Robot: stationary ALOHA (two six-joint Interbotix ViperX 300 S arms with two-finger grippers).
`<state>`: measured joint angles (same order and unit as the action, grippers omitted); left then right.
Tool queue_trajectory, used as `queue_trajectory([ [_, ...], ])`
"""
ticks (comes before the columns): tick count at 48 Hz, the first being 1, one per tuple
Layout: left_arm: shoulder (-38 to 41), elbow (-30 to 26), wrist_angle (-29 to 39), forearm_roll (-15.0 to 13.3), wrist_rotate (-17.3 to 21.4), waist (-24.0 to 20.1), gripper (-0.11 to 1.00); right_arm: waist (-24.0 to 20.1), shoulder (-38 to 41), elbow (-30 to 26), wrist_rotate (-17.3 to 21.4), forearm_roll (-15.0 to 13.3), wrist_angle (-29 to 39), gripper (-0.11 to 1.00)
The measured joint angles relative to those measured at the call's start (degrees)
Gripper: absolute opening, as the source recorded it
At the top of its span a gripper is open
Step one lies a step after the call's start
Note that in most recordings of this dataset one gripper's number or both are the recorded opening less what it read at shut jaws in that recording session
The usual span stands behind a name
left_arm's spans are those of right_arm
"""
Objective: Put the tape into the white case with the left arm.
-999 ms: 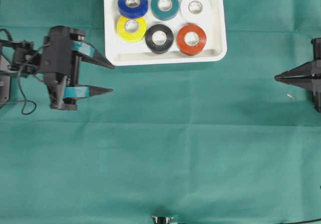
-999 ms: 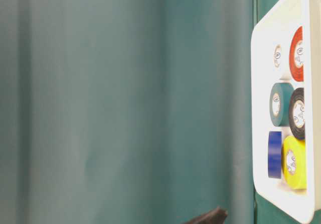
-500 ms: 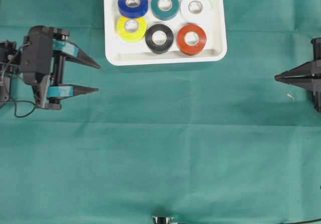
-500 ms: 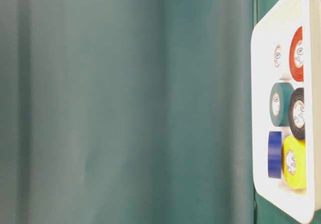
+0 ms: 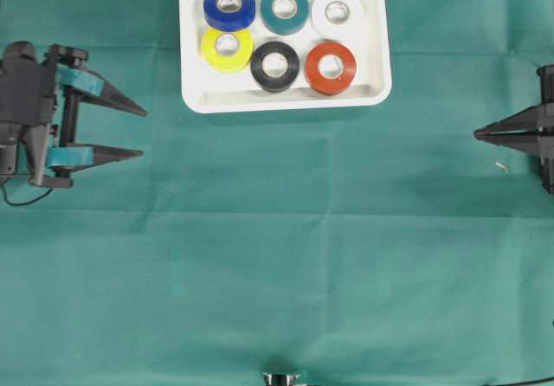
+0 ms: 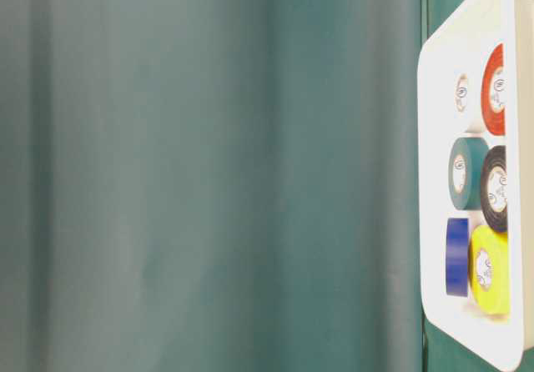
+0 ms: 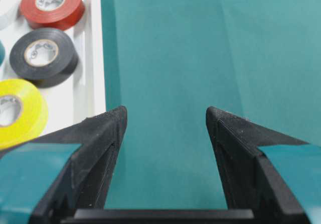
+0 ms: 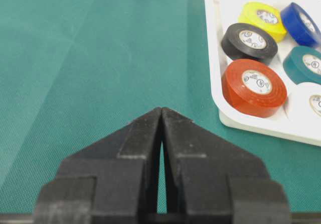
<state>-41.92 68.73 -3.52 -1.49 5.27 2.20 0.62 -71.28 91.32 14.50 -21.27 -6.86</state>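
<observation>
The white case (image 5: 286, 102) lies at the top middle of the green cloth and holds several tape rolls, among them yellow (image 5: 227, 48), black (image 5: 275, 65) and red (image 5: 330, 67). My left gripper (image 5: 144, 132), with teal bands on its black fingers, hangs open and empty at the far left, well clear of the case. In the left wrist view the left gripper (image 7: 165, 112) frames only bare cloth, with the case wall (image 7: 95, 58) to its left. My right gripper (image 5: 476, 132) is shut and empty at the far right edge. It shows its closed tips (image 8: 161, 109) short of the case rim (image 8: 261, 126).
Green cloth (image 5: 277, 256) covers the table. A small light scrap (image 5: 501, 166) lies near the right gripper. A metal fitting (image 5: 281, 377) pokes in at the bottom edge. The table-level view shows the case (image 6: 434, 138) on the right.
My left arm has drawn back to the left, away from the case, jaws open as before. Its fingertip has left the table-level view. The right arm has not moved.
</observation>
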Motion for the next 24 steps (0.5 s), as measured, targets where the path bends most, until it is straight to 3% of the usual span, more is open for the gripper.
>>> queue_trajectory([
  [24,-10.55,6.42,0.09,0.0,0.0,0.0,0.65,0.0,0.0,0.09,0.0,0.0,0.09,-0.09],
])
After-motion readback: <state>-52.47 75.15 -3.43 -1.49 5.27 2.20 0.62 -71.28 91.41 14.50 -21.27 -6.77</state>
